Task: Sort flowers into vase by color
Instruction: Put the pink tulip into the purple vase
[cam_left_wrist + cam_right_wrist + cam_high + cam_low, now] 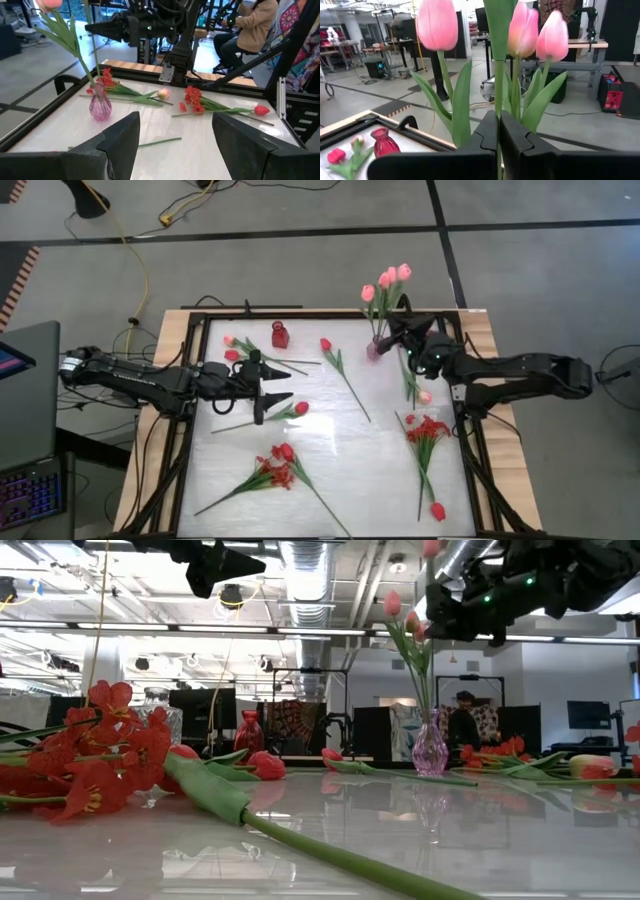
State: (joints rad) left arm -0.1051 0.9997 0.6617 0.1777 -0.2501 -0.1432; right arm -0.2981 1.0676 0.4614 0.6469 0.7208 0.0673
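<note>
A pink glass vase [373, 351] stands at the table's far right with three pink tulips [436, 22] in it, stems upright. My right gripper [498, 132] is at those stems above the vase, shut on one stem. A red vase [280, 335] stands at the far left. My left gripper [277, 386] hovers open over the table's left half with nothing between its fingers. Loose flowers lie flat: a red tulip [325, 343], a pink and a red tulip [231, 348], another red tulip [301, 408], a pink tulip [425, 396] and two red sprays [280, 470] [428, 428]. My right gripper pinches one green tulip stem [498, 100] between its two fingers, below the blossoms. The fingers reach in level from the table's right side and lie across the upright stem. The stem's lower part runs down toward the pink vase [100, 105]; its foot is hidden.
A black frame [300, 311] rims the white table top. A red tulip [437, 511] lies by the near right corner. People sit in the room beyond the table [250, 25]. Bare table shows in the middle [340, 450].
</note>
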